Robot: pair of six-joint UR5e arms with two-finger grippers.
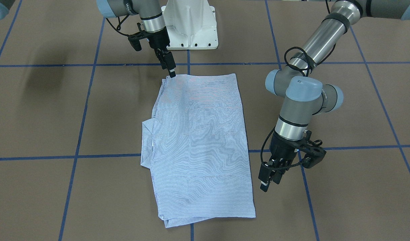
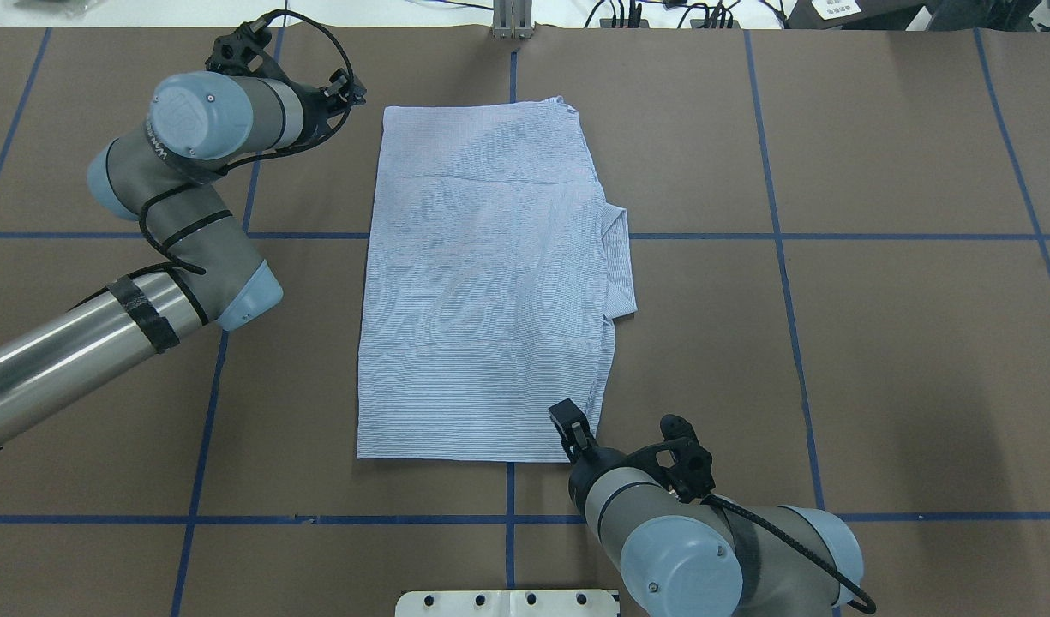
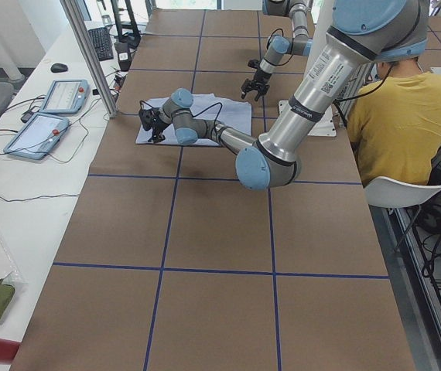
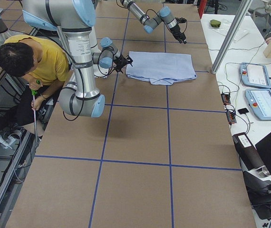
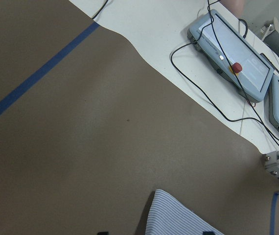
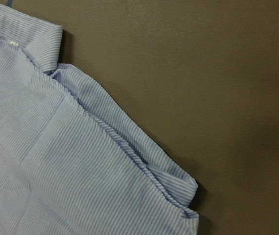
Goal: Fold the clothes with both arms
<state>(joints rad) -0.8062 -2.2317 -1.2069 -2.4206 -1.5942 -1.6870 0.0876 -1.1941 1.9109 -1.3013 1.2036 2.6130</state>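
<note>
The striped shirt lies folded in a long rectangle in the middle of the table, also seen from overhead. Its collar sticks out at one long side. My right gripper points down at the shirt's corner nearest the base, also overhead; it looks open, and the right wrist view shows only the layered edge and the collar with its label. My left gripper is open and empty, just off the shirt's far corner.
The white pedestal stands at the robot's side. Beyond the far table edge are control pendants with cables and an aluminium post. A person in yellow sits by the base. Blue tape lines cross the brown table.
</note>
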